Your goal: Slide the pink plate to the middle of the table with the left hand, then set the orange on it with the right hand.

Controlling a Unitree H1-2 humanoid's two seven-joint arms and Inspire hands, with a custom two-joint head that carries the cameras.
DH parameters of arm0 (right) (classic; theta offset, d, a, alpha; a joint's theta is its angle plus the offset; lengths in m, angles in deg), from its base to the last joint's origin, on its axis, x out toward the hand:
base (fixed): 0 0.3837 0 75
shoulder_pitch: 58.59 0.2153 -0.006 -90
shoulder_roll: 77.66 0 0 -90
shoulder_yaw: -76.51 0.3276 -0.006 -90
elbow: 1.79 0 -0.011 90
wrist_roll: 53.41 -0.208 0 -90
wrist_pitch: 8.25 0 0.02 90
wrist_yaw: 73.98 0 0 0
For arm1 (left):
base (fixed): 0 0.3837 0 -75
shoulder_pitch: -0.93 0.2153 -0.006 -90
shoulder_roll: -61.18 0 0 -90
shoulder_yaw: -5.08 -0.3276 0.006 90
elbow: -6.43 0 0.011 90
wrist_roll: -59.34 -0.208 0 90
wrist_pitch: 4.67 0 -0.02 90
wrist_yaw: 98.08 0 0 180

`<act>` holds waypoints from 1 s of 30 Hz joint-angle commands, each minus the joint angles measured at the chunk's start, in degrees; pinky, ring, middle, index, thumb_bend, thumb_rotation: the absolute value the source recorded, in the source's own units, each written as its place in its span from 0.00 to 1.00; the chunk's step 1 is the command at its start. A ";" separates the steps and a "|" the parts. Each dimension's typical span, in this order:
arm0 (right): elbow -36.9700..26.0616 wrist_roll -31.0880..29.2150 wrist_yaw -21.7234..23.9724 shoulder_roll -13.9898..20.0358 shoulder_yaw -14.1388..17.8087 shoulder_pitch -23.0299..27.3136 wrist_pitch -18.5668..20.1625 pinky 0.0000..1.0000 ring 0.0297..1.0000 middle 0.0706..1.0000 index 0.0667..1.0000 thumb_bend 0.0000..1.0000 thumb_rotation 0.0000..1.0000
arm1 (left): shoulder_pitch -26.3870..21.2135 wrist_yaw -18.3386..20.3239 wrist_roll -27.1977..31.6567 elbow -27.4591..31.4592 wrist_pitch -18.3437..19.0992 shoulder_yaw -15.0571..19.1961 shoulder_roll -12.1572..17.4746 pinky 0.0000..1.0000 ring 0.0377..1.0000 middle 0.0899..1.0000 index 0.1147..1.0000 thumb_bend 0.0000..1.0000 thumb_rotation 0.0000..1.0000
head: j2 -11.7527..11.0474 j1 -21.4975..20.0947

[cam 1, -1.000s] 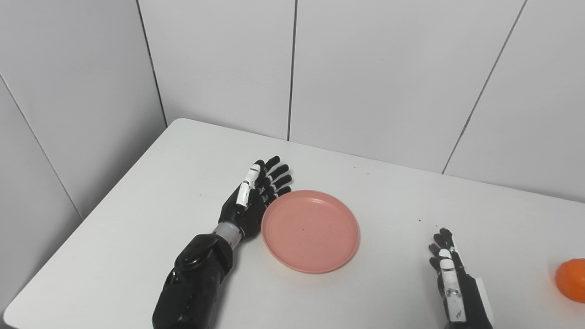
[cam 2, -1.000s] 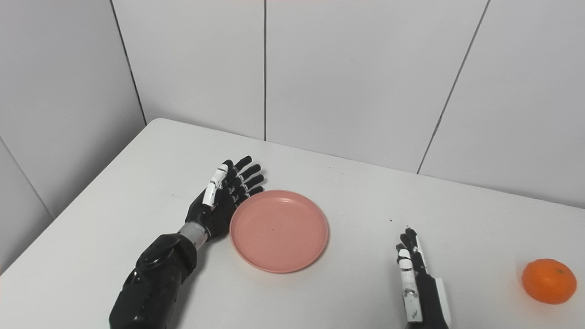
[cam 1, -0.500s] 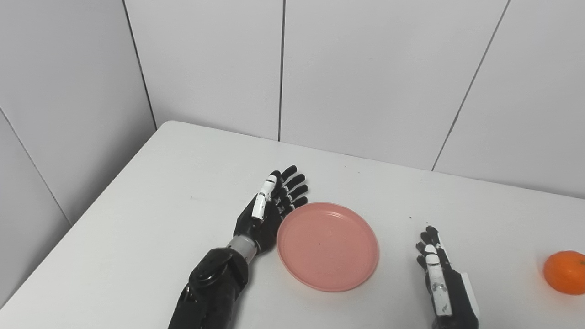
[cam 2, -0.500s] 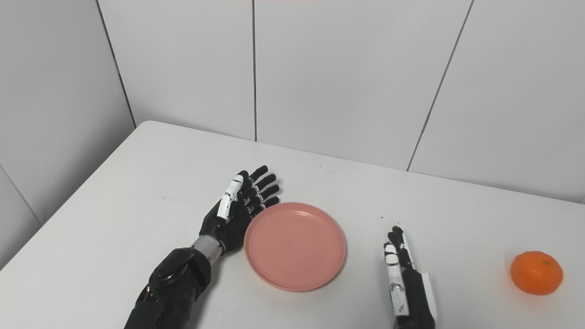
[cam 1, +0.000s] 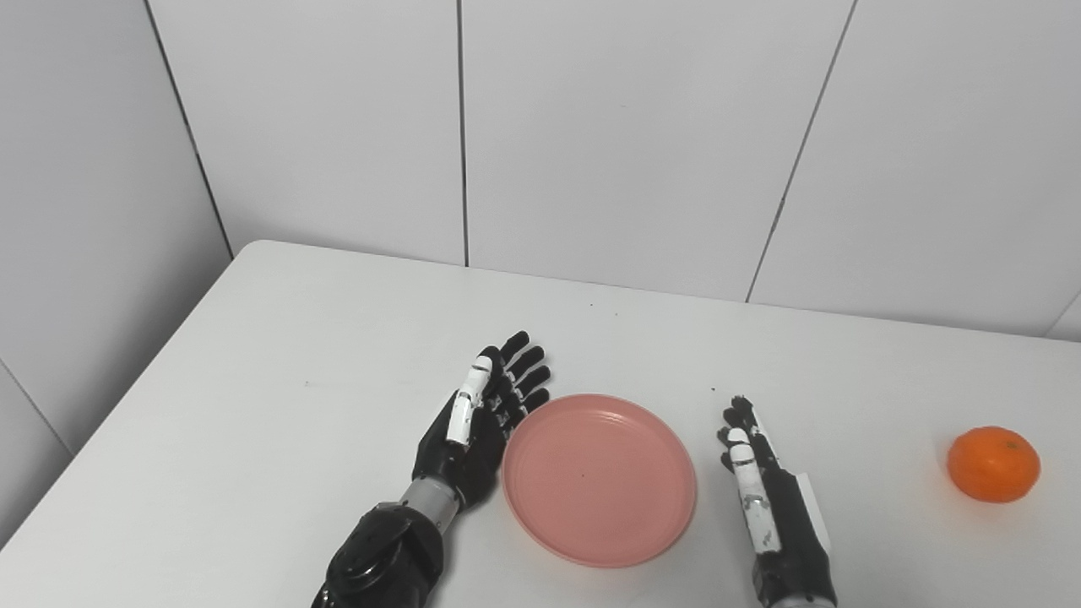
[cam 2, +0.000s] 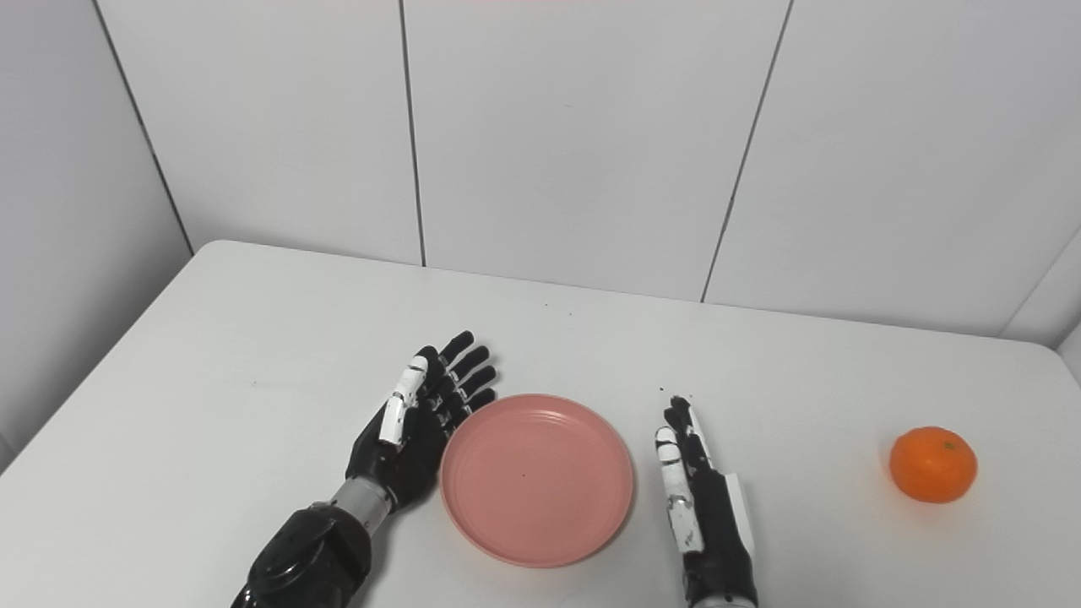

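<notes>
Pink and shallow, the plate [cam 1: 599, 479] lies flat on the white table [cam 1: 279, 380], close to the near edge and roughly midway between the table's left and right edges. It has nothing on it.

Both black arms come in over the near edge, 1 on each side of the plate. The left hand [cam 1: 478, 431] stands on its edge against the plate's left rim, palm turned toward the plate, fingers [cam 1: 517, 382] stretched out straight and slightly fanned, pointing toward the far edge and a little to the right. The heel of the palm appears to touch the rim; whether the fingertips also touch it cannot be told. It grips nothing.

The right hand [cam 1: 760, 477] is just beside the plate's right rim, also on its edge, with its fingers extended together toward the far edge. It holds nothing and seems to stand just clear of the plate.

Well apart from both, the orange [cam 1: 993, 464] sits on the table near the right edge.
</notes>
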 commanded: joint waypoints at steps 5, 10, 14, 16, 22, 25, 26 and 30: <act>-1.30 0.73 -0.82 -1.09 -0.06 1.74 -0.01 0.94 0.93 0.94 0.95 0.22 1.00 | 1.50 0.14 0.12 -0.99 2.75 0.20 0.43 0.96 0.95 0.95 0.94 0.34 1.00 | 0.10 -0.35; -1.35 0.34 -0.87 -1.30 0.38 1.80 0.08 0.94 0.93 0.94 0.95 0.23 1.00 | 1.61 0.02 -0.78 -1.11 1.52 0.09 0.61 0.96 0.95 0.95 0.95 0.34 1.00 | 0.04 -1.53; -1.69 -0.01 -0.82 -1.37 0.73 2.08 0.30 0.96 0.94 0.94 0.95 0.22 1.00 | 2.01 -0.06 -2.65 -1.32 -0.89 -0.45 1.01 0.96 0.94 0.94 0.94 0.34 1.00 | 0.01 -3.32; -2.17 -0.01 -0.94 -1.47 0.97 2.40 0.90 0.97 0.94 0.94 0.95 0.21 1.00 | 2.35 0.07 -3.82 -1.40 -2.28 -0.72 1.34 0.96 0.94 0.94 0.94 0.35 1.00 | -0.11 -4.55; -3.63 1.28 -1.35 -1.04 1.65 3.83 2.62 0.94 0.93 0.94 0.94 0.21 1.00 | 3.02 0.16 -5.58 -1.39 -5.01 -0.81 1.79 0.97 0.95 0.95 0.94 0.36 1.00 | -0.49 -7.35; -4.41 1.98 -1.85 -0.91 2.33 4.57 3.11 0.93 0.91 0.93 0.93 0.22 1.00 | 3.16 0.48 -5.84 -1.56 -5.89 -0.75 2.08 0.98 0.96 0.96 0.95 0.36 1.00 | -0.80 -8.87; -4.91 2.38 -2.03 -0.72 2.59 4.93 3.38 0.93 0.91 0.93 0.93 0.22 1.00 | 3.26 0.65 -5.65 -1.64 -6.06 -0.66 2.21 0.98 0.96 0.96 0.95 0.36 1.00 | -1.17 -10.26; -6.86 4.01 -2.04 0.60 3.10 6.15 4.63 0.92 0.92 0.93 0.93 0.24 1.00 | 3.61 1.95 -5.20 -2.15 -7.24 -0.55 2.98 0.99 0.96 0.97 0.96 0.37 1.00 | -1.99 -13.14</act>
